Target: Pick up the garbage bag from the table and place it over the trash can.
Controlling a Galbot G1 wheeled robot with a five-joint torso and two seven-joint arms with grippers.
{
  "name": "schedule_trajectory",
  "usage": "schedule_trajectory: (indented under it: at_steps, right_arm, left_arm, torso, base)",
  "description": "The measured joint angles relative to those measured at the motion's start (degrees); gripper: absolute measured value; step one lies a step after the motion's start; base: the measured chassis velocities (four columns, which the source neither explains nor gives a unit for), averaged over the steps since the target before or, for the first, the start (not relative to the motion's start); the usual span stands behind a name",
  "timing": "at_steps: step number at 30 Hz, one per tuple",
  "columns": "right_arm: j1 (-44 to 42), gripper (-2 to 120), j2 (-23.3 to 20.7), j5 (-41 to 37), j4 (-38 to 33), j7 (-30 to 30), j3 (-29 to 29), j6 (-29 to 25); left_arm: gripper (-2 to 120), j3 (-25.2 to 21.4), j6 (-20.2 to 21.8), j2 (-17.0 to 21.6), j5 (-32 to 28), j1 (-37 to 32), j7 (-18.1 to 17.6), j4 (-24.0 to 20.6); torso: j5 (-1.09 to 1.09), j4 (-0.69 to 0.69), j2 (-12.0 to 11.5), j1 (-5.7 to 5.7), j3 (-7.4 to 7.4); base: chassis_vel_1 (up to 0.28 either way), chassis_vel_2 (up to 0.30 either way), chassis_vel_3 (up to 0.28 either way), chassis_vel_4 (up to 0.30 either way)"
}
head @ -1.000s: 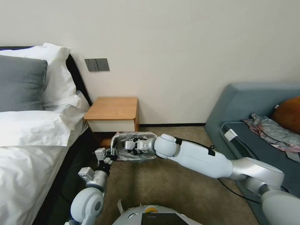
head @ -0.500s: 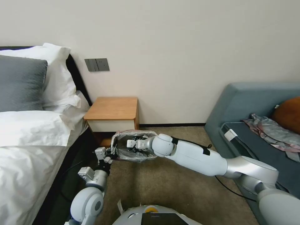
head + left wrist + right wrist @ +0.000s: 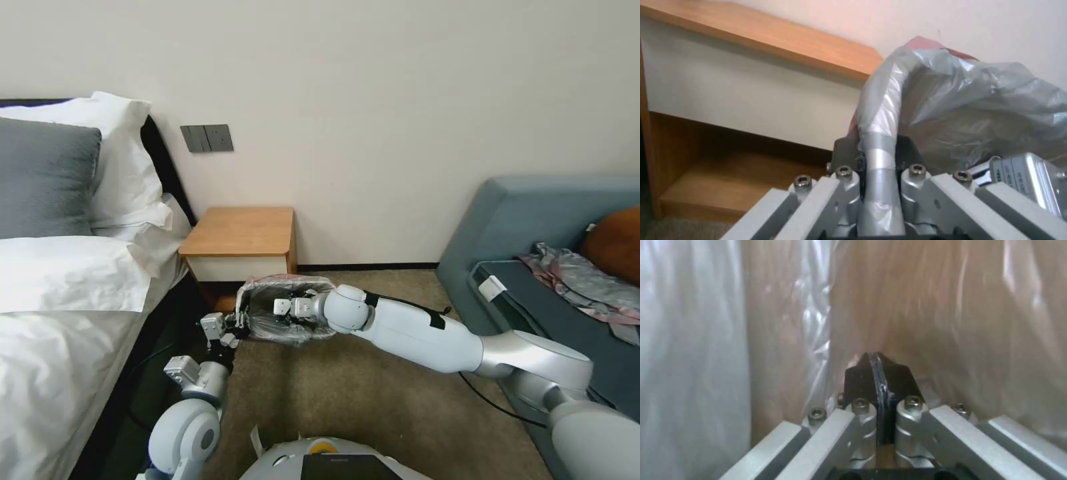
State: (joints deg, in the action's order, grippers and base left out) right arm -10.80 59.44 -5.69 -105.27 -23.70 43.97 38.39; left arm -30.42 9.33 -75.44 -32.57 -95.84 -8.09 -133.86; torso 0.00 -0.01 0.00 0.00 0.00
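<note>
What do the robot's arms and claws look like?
Both arms are glossy white tubes with round silver joints. The right arm has black bands and a thin black cable along it. Each claw, left claw and right claw, has silver metal linkage bars with bolts and black fingertips.

Garbage bag (image 3: 288,308): translucent grey-silver, crinkled, pink-rimmed, spread open over the trash can (image 3: 878,133), whose rim it wraps. The left claw holds both above the carpet just in front of the bench (image 3: 240,230), a light-brown nightstand, top bare.

Bagged trash can (image 3: 287,313) held above carpet (image 3: 373,400)
</note>
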Motion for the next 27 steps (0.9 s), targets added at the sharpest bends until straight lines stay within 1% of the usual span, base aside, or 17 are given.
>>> schedule_trajectory:
  at_steps: [10, 13, 16, 17, 20, 22, 24, 25, 27]
  right_arm:
    - [-0.09, 0, -0.85, 0.75, -0.79, -0.40, -0.03, 0.72]
    - [-0.22, 0, -1.09, -0.40, -2.39, 0.07, -1.03, 0.83]
    - [-0.10, 0, -2.75, -5.13, -5.97, 3.01, -1.83, 0.94]
    - [-0.10, 0, -2.75, -5.13, -5.97, 3.01, -1.83, 0.94]
    - [-0.10, 0, -4.80, -10.32, -8.95, 6.05, -1.85, 1.13]
    - [-0.19, 0, -5.33, -11.57, -9.72, 6.70, -1.90, 1.16]
    - [-0.62, 0, -6.57, -14.15, -11.42, 7.81, -2.69, 1.08]
    - [-0.62, 0, -6.57, -14.15, -11.42, 7.81, -2.69, 1.08]
    - [-1.52, 0, -8.18, -18.43, -13.48, 9.65, -4.60, 0.72]
  left_arm:
    - [5, -0.09, -0.08, -0.22, 0.00, 0.10, 0.09, 0.00]
    - [5, -0.16, -0.12, -0.28, -0.06, 0.12, 0.10, 0.41]
    - [5, -0.33, -0.11, -0.26, -0.89, 0.45, -0.16, 1.58]
    - [5, -0.33, -0.11, -0.26, -0.89, 0.45, -0.16, 1.58]
    - [5, -0.44, 0.46, -0.04, -2.66, 0.86, -1.68, 2.52]
    - [5, -0.49, 0.61, 0.09, -3.09, 0.88, -1.93, 2.87]
    - [5, -0.57, 0.93, 0.36, -4.04, 0.91, -2.57, 3.41]
    - [5, -0.57, 0.93, 0.36, -4.04, 0.91, -2.57, 3.41]
    - [5, -0.70, 1.18, 0.58, -5.05, 1.13, -3.20, 4.26]
  torso:
    - [0.00, 0.00, 0.01, 0.00, 0.00]
    - [0.00, 0.01, 0.01, 0.00, 0.00]
    - [0.00, 0.01, 0.00, 0.00, 0.00]
    - [0.00, 0.01, 0.00, 0.00, 0.00]
    - [0.00, 0.00, 0.01, 0.01, 0.00]
    - [0.00, 0.00, 0.01, 0.01, 0.00]
    - [0.00, 0.00, 0.00, 0.01, 0.00]
    - [0.00, 0.00, 0.00, 0.01, 0.00]
    - [-0.01, 0.01, 0.01, 0.01, 0.00]
  base:
    - [0.000, 0.000, 0.000, 0.000]
    - [0.000, 0.000, 0.000, 0.000]
    - [0.000, 0.000, 0.000, 0.000]
    - [0.000, 0.000, 0.000, 0.000]
    - [0.000, 0.000, 0.000, 0.000]
    - [0.000, 0.000, 0.000, 0.000]
    - [0.000, 0.000, 0.000, 0.000]
    - [0.000, 0.000, 0.000, 0.000]
    - [0.000, 0.000, 0.000, 0.000]
